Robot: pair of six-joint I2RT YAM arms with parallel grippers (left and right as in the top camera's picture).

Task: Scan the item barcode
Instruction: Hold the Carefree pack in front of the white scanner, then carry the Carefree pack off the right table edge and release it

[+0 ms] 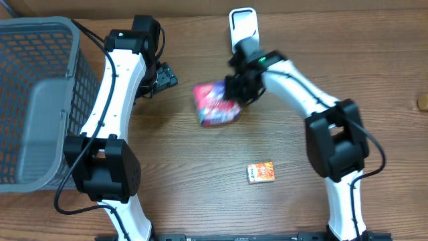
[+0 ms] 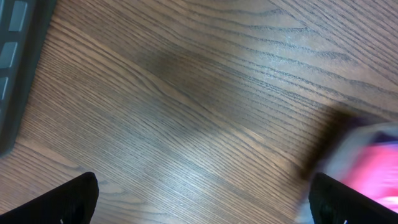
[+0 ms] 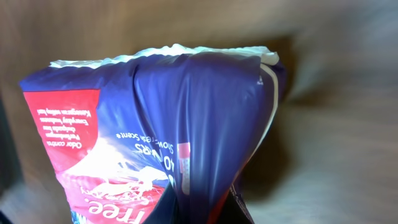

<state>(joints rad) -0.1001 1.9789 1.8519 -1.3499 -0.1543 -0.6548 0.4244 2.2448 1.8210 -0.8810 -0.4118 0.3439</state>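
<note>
A red and blue plastic bag (image 1: 215, 106), the item, is lifted a little off the table's middle. My right gripper (image 1: 235, 94) is shut on its right side. In the right wrist view the bag (image 3: 155, 124) takes up the left and middle of the frame, its crimped white seam on top, and a fold of it is pinched in the right gripper (image 3: 211, 208). No barcode shows on it. My left gripper (image 1: 164, 77) stands open to the bag's left. In the left wrist view its fingers (image 2: 62, 202) are wide apart over bare wood, with the bag (image 2: 373, 162) blurred at the right edge.
A white scanner stand (image 1: 242, 27) sits at the table's far edge, just behind the right gripper. A small orange box (image 1: 261, 173) lies nearer the front. A grey mesh basket (image 1: 40, 100) takes up the left side.
</note>
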